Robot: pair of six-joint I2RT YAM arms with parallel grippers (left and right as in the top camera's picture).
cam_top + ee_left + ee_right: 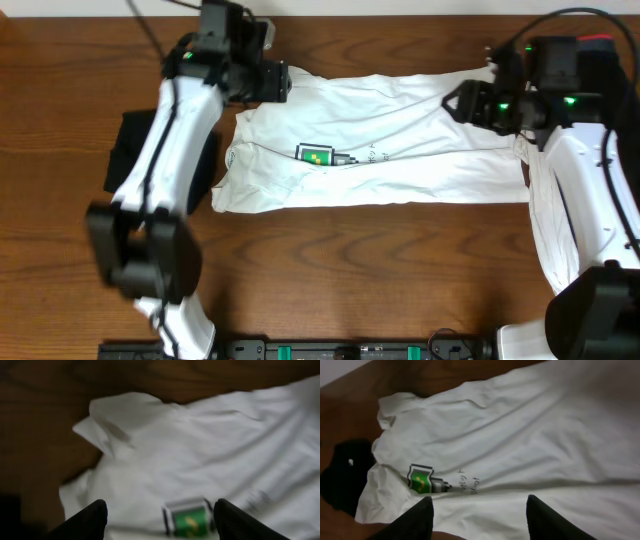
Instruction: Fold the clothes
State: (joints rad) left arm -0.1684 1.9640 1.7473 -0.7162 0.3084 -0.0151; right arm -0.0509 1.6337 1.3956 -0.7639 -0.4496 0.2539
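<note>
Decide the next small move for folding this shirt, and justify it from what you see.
Probably lower the right hand and pinch the near end of the white T-shirt. It lies as a long band; both this hand and the left hand hover open above it, holding nothing.

Across the far half of the tabletop (pixel 350 270), lengthwise from left to right: T-shirt (pixel 420 150), flat on the wood. On its left part, near the middle of its width: logo (pixel 316 155). Just beside the shirt's left end, toward the table's left edge: second garment (pixel 128 150), partly under the left arm (pixel 175 130). Over the shirt's far left corner: left gripper (pixel 272 82). Over its far right end: right gripper (pixel 460 103).
</note>
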